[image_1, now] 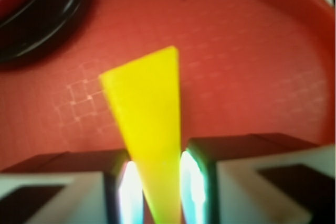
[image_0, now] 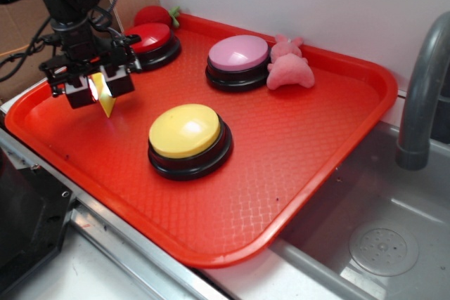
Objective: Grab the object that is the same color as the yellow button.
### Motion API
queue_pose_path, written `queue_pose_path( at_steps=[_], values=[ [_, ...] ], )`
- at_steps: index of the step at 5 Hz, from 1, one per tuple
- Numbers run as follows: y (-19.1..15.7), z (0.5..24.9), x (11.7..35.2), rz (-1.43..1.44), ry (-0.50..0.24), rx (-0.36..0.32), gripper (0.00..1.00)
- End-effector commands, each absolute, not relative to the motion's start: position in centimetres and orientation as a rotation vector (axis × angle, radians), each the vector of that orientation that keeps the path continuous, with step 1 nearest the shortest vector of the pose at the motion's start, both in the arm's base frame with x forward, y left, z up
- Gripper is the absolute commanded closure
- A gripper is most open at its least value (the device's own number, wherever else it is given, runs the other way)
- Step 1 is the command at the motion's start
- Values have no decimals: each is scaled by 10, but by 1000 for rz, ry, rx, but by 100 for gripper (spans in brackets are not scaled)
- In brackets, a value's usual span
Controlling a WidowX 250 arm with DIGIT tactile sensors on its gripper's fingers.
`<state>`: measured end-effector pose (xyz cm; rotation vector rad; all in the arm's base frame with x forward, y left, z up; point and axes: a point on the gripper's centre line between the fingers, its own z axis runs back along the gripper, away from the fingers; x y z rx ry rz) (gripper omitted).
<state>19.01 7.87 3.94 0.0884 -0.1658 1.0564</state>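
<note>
Yellow wedge (image_0: 105, 96): small, solid, triangular like a cheese slice. Between the jaws at its narrow end, wide end pointing down, resting on the tray surface near the left side. Wrist view shows the same wedge (image_1: 149, 129) as a long taper, its flat faces between both pads but not yet gripped, wider edge away from the camera.

Yellow button (image_0: 188, 138): large round push button, glossy yellow dome on a black base, sitting flat and upright mid-tray, to the right of the wedge and apart from it.
</note>
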Motion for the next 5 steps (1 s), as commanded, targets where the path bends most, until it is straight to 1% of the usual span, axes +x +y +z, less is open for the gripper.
queue_pose_path(
  at_steps=[1,2,3,4,5],
  values=[
    [57,106,192,809,-231,112,100],
    [34,139,190,560,-143,83,100],
    [20,159,183,384,-110,1,100],
    [22,166,175,310,-46,-48,100],
    [28,161,171,347,-31,-72,100]
  ],
)
